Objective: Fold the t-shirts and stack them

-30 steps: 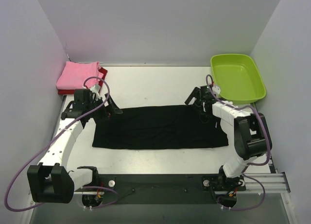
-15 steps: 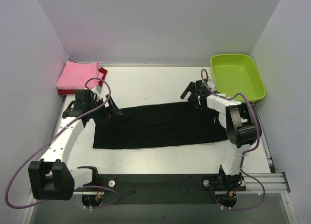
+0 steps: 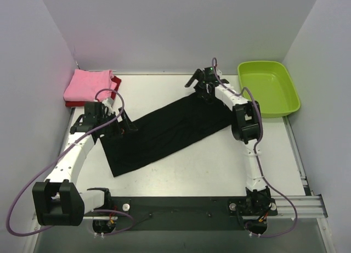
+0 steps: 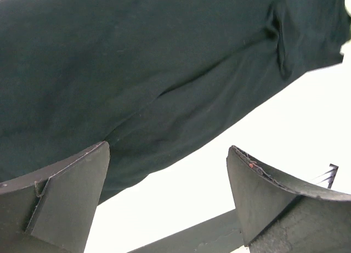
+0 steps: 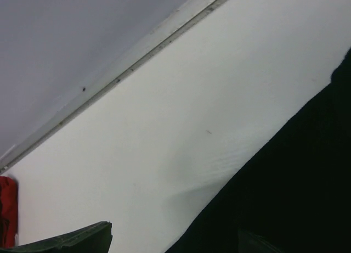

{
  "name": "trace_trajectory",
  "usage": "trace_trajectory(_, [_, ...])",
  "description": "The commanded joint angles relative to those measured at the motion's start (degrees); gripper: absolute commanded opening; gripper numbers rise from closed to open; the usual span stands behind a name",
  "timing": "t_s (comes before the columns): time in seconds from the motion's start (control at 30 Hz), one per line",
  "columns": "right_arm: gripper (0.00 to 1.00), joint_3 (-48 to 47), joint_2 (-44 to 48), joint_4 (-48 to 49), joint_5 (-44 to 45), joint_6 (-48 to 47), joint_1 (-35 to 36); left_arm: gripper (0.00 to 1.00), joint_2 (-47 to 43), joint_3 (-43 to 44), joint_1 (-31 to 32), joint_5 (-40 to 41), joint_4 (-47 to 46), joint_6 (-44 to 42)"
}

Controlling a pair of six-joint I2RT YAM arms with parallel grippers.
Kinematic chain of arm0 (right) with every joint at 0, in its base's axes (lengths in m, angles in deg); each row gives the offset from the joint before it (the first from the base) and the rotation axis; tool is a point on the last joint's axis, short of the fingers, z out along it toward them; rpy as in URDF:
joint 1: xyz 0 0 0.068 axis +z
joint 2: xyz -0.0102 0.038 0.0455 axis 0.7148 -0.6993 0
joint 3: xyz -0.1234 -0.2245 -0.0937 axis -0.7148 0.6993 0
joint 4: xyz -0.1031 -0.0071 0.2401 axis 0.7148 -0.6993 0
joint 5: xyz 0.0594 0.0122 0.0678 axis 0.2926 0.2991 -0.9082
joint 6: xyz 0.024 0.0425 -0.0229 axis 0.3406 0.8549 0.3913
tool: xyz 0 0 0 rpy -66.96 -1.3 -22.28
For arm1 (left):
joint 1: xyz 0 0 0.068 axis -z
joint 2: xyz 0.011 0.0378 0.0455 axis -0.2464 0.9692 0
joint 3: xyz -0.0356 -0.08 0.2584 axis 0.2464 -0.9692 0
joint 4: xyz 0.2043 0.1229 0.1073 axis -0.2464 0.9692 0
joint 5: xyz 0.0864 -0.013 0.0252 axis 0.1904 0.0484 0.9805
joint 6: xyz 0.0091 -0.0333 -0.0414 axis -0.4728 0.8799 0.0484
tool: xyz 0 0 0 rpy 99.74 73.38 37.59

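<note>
The black t-shirt [image 3: 164, 132] lies as a long folded strip, slanting from near left to far right. My left gripper [image 3: 125, 124] is open over its left end; in the left wrist view [image 4: 167, 181] the cloth [image 4: 137, 61] lies ahead of the wide jaws. My right gripper [image 3: 198, 87] is open at the shirt's far right end. In the right wrist view [image 5: 173, 236] its right finger lies over the black cloth [image 5: 296, 198]. The folded pink shirt [image 3: 88, 84] sits on the dark red shirt [image 3: 116, 83] at the far left.
The lime-green tub [image 3: 269, 87] stands at the far right, close to the right arm. Grey walls close in the left, back and right sides. The dark red shirt's edge [image 5: 5, 209] shows at the left of the right wrist view.
My right gripper has swung from the right side to the far middle, and the shirt's right end went with it. The shirt now lies slanted. My left gripper has barely moved.
</note>
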Motion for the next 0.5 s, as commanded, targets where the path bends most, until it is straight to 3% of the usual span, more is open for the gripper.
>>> trace_trajectory(0.0, [1.0,-14.52,-10.35,-7.74,-6.28,4.85,1.53,0.97,-0.83,-1.43,-0.57,-0.37,-1.08,-0.97])
trace_trajectory(0.13, [1.0,-20.78,-15.3,-2.06,-8.49,9.24,1.97,0.97,-1.27,-3.09,-0.75,-1.25,-3.45,0.09])
trace_trajectory(0.23, [1.0,-20.18,-15.22,5.84,-6.91,9.78,1.79,0.97,-1.01,-4.15,-0.84,-2.04,-5.73,1.05])
trace_trajectory(0.33, [1.0,-11.58,-9.35,18.56,-6.2,10.31,0.74,0.98,-1.27,-5.12,-0.84,-2.65,-7.75,2.46])
trace_trajectory(0.47, [1.0,-4.19,2.41,25.48,-6.82,10.75,-1.02,0.97,-3.03,-6.44,-0.84,-2.31,-9.7,4.3])
